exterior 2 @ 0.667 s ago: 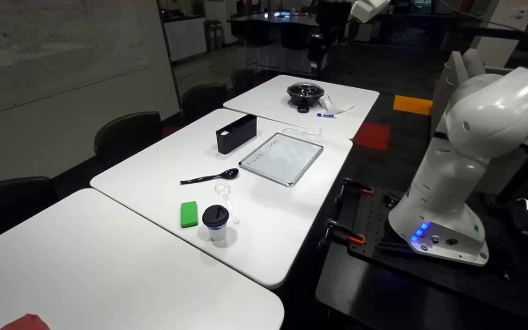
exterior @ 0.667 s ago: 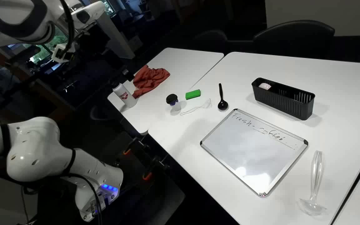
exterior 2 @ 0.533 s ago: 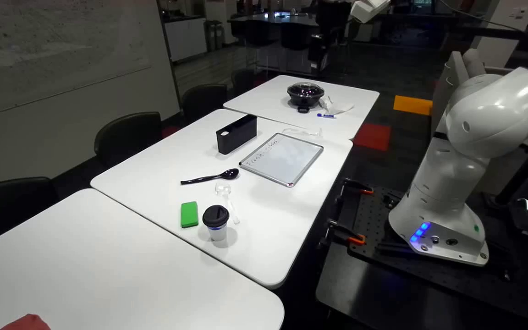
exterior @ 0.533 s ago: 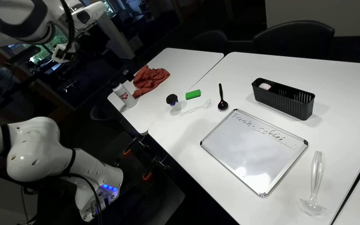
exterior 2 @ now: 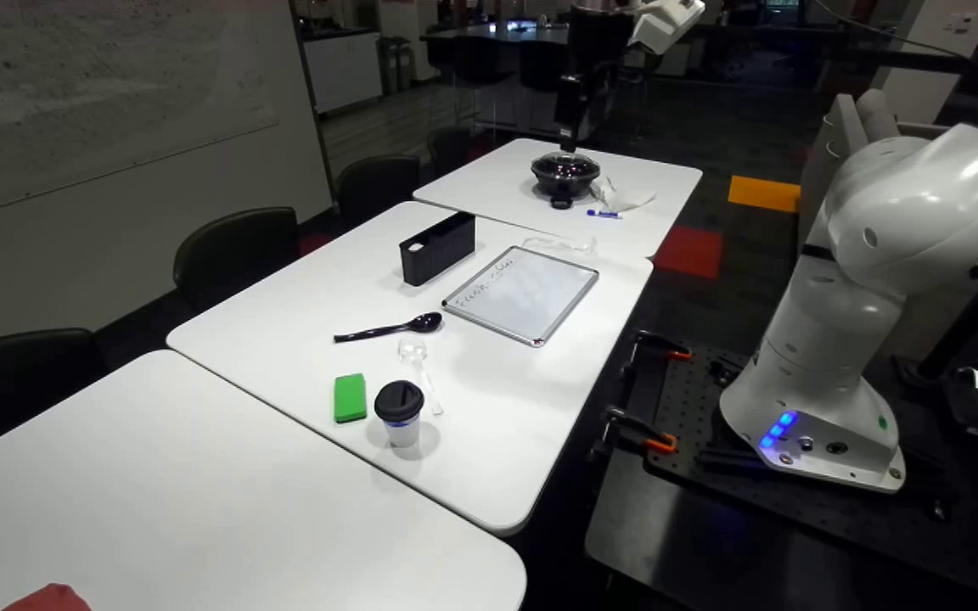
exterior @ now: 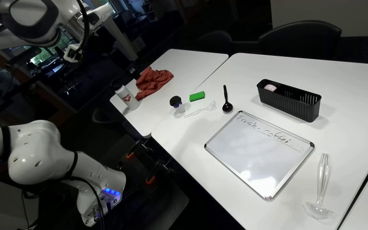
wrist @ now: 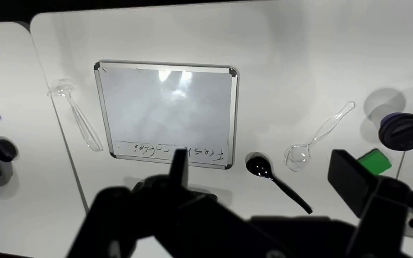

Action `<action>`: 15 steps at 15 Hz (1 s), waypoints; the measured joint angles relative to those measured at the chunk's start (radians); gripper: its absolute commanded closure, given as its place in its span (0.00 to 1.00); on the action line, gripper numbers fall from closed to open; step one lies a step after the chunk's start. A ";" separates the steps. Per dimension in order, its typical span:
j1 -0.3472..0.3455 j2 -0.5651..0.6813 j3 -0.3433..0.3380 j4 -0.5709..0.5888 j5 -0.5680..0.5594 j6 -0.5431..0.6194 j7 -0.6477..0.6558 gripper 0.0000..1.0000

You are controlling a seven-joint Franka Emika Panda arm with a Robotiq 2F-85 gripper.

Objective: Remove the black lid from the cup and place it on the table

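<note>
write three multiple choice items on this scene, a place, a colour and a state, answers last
1. The black lid is on: A) the whiteboard B) the cup C) the cloth
2. What colour is the block near the cup? A) red B) blue C) green
3. The gripper is: A) open B) shut C) gripping the spoon

1 B: both exterior views show it capping the cup.
2 C: it shows green in every view.
3 A: in the wrist view its fingers stand wide apart.

Black lid, blue-banded white cup, white table
</note>
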 measured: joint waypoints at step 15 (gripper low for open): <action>0.225 0.474 0.084 0.012 0.252 0.383 -0.031 0.00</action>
